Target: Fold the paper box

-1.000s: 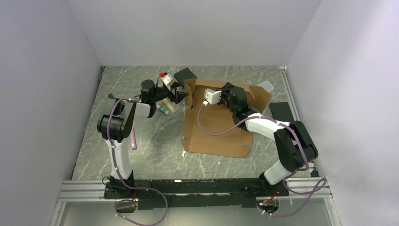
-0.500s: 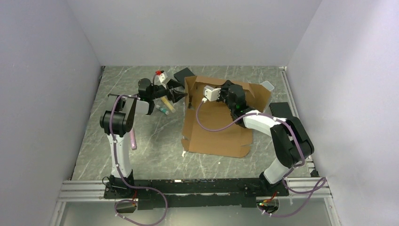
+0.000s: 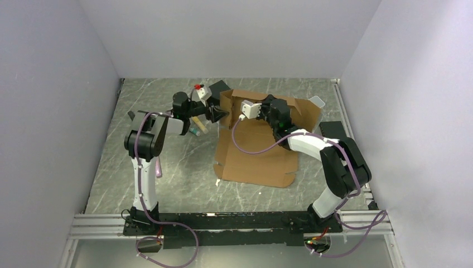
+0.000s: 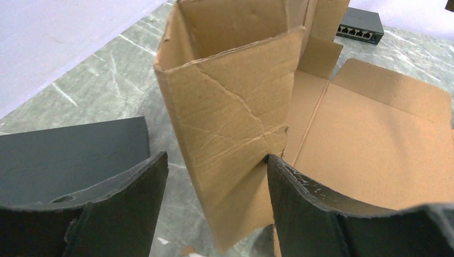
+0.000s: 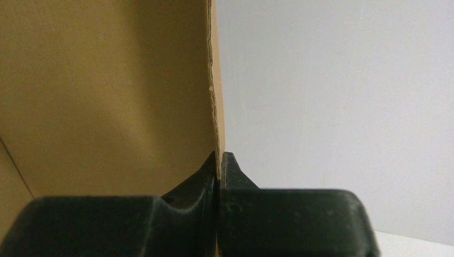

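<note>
Brown cardboard box (image 3: 256,159), centre of tabletop (image 3: 167,167), half-raised. Right claw (image 5: 218,160) pinched tight on back wall (image 5: 107,80), 12 o'clock, holding it upright. Left claw (image 4: 214,166), wide apart, straddles side flap (image 4: 230,123), 10 o'clock, likely to fold it.

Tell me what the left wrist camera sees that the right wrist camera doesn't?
Only the left wrist view shows the marble table, a black slab, a black device with ports, and the left gripper open astride the paper box at its upright creased flap. Only the right wrist view shows the right gripper pinched shut on a thin box edge, with a blank wall behind. Both show brown cardboard.
</note>
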`<act>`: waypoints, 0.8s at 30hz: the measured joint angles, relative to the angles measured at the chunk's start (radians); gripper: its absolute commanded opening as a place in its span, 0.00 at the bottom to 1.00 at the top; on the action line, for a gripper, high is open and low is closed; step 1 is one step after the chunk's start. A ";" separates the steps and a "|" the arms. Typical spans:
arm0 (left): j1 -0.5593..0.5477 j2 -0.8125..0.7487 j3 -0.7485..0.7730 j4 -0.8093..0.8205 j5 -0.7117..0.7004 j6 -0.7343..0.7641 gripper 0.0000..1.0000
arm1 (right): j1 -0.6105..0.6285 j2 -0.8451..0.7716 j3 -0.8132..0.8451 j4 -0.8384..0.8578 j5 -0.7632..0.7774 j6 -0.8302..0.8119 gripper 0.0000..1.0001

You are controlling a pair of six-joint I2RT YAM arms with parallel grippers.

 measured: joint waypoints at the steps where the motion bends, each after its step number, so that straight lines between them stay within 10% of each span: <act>1: -0.007 0.000 0.000 -0.009 -0.006 0.010 0.69 | 0.000 0.001 0.002 -0.003 0.000 0.002 0.04; 24: -0.003 -0.077 -0.053 0.061 -0.040 -0.069 0.79 | -0.006 0.024 0.091 -0.128 0.002 0.068 0.12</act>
